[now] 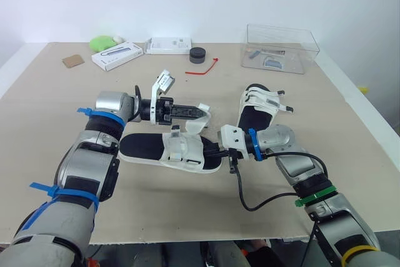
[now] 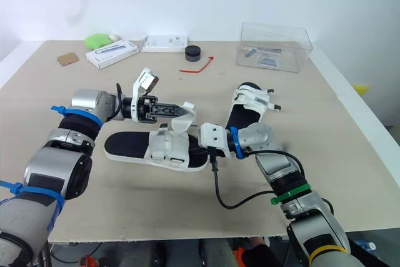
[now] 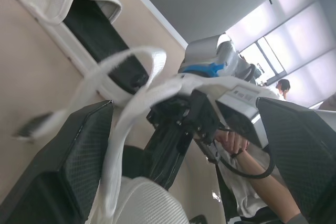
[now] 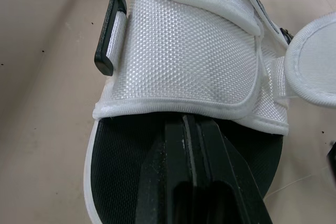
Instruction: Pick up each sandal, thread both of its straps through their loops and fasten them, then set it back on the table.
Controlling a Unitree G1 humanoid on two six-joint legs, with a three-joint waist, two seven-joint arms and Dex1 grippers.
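A white-strapped sandal with a black footbed (image 1: 141, 146) lies on the table in front of me, heel toward my left. Its loose white strap (image 1: 200, 124) curls up from the toe end. My left gripper (image 1: 201, 113) hovers just above the sandal, open, with that strap (image 3: 134, 59) looping between its fingers (image 3: 79, 156). My right gripper (image 1: 215, 152) is shut, its tips lying on the footbed (image 4: 121, 150) at the toe end, under the white mesh band (image 4: 184, 61). The second sandal (image 1: 255, 117) lies just beyond my right wrist.
At the back right stands a clear plastic box (image 1: 281, 48). Along the far edge are a black round puck (image 1: 197, 55), a red tie (image 1: 203, 68), two white boxes (image 1: 117, 55), a green item (image 1: 100, 43) and a brown card (image 1: 72, 60). A black cable (image 1: 250, 199) hangs from my right wrist.
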